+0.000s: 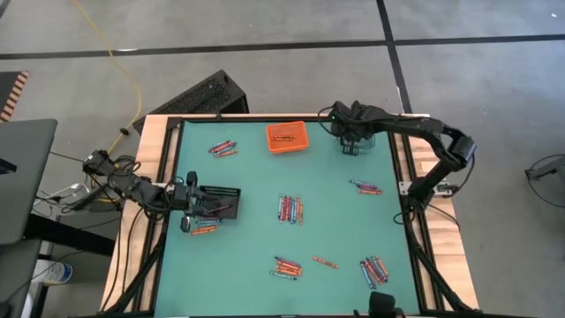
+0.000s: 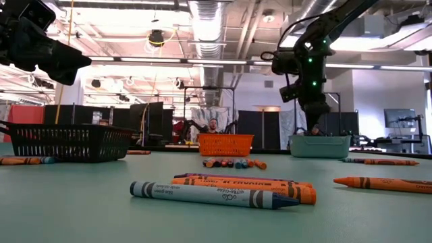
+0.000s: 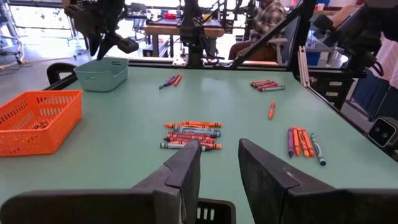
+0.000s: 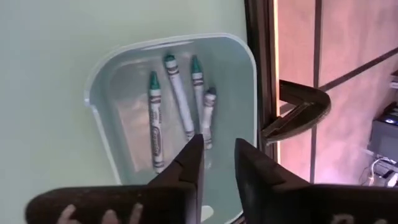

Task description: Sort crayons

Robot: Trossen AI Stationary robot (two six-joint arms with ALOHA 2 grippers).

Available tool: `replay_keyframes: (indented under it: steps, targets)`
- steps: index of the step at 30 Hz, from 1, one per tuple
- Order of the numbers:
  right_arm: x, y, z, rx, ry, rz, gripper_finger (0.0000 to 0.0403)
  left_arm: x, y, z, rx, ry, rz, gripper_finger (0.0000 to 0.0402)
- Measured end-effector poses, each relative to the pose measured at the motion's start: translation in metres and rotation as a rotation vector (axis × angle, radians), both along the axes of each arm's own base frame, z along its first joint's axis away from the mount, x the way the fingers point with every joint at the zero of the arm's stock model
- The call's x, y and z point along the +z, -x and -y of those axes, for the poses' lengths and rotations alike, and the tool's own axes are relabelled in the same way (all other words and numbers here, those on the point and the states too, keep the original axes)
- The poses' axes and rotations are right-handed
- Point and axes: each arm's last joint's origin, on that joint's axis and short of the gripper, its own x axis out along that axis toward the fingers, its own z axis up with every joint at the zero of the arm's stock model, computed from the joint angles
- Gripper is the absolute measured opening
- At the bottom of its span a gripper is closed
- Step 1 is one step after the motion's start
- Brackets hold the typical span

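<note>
Covering green table (image 1: 256, 256): scattered crayons (image 1: 290, 208).

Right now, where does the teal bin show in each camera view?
High view: teal bin at the far right, under the right gripper.
Low view: right of centre, at the far edge.
Left wrist: upper left.
Right wrist: centre, holding four crayons.
Shared landmark: orange bin beside it.

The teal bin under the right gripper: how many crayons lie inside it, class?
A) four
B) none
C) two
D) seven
A: the right wrist view looks straight down into the teal bin, where four crayons with blue-teal tips lie side by side on its floor, just beyond the right gripper.
</note>
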Motion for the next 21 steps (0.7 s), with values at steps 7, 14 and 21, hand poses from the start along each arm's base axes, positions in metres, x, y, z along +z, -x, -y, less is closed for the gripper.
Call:
replay_keyframes:
  steps: [7, 14, 21]
  targets:
    - [0.002, -0.012, -0.019, 0.038, 0.081, -0.057, 0.0112, 0.000, 0.000, 0.000, 0.000, 0.000, 0.000, 0.0098]
    - [0.016, -0.038, -0.069, 0.153, 0.084, -0.084, 0.0113, 0.000, 0.000, 0.000, 0.001, 0.000, 0.000, 0.0098]
    - [0.034, -0.055, -0.141, 0.047, -0.020, 0.093, 0.0113, 0.000, 0.000, 0.000, 0.001, 0.000, 0.000, 0.0098]
